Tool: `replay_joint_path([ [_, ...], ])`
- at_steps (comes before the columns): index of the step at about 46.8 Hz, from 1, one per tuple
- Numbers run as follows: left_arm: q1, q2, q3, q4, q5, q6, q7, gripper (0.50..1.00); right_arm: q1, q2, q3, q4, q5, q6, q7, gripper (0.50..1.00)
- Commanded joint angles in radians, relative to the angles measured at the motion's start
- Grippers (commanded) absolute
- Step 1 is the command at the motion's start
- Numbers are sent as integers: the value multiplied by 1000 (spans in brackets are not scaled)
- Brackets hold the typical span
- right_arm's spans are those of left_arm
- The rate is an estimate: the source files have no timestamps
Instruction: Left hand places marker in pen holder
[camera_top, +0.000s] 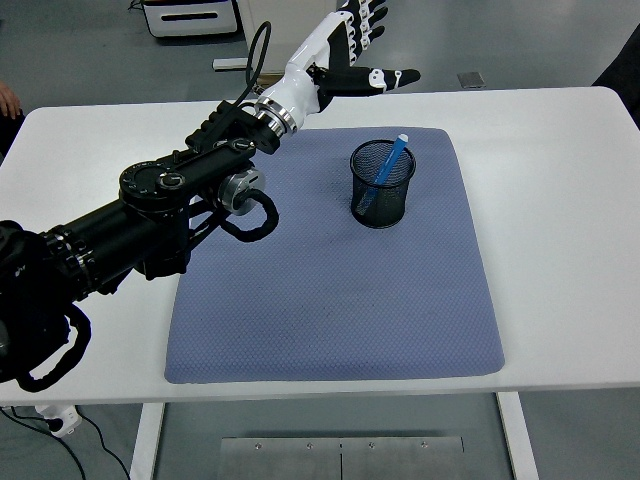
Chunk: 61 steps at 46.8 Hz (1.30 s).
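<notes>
The white-and-black left hand (345, 52) hangs with fingers spread wide, holding nothing; below and right of it, the blue marker (385, 175) leans inside the black mesh pen holder (382, 184) on the blue-grey mat (330, 290)

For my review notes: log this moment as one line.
marker: leaning in pen holder | left robot hand: open, raised behind holder | mat: under holder | step: placed
</notes>
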Motion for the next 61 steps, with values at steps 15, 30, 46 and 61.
replay_joint_path([
  [15, 64, 101, -6, 17, -8, 93, -5, 1000, 0, 0, 0, 0, 0, 1, 0, 1000],
  [30, 176, 184, -66, 14, -67, 85, -5, 1000, 0, 0, -1, 0, 0, -1, 0, 1000],
  [46, 217, 199, -109, 17, -236, 9, -3, 1000, 0, 0, 0, 0, 0, 1, 0, 1000],
  [61, 300, 251, -197, 17, -350, -42, 0, 1000, 0, 0, -1, 0, 0, 1, 0, 1000],
])
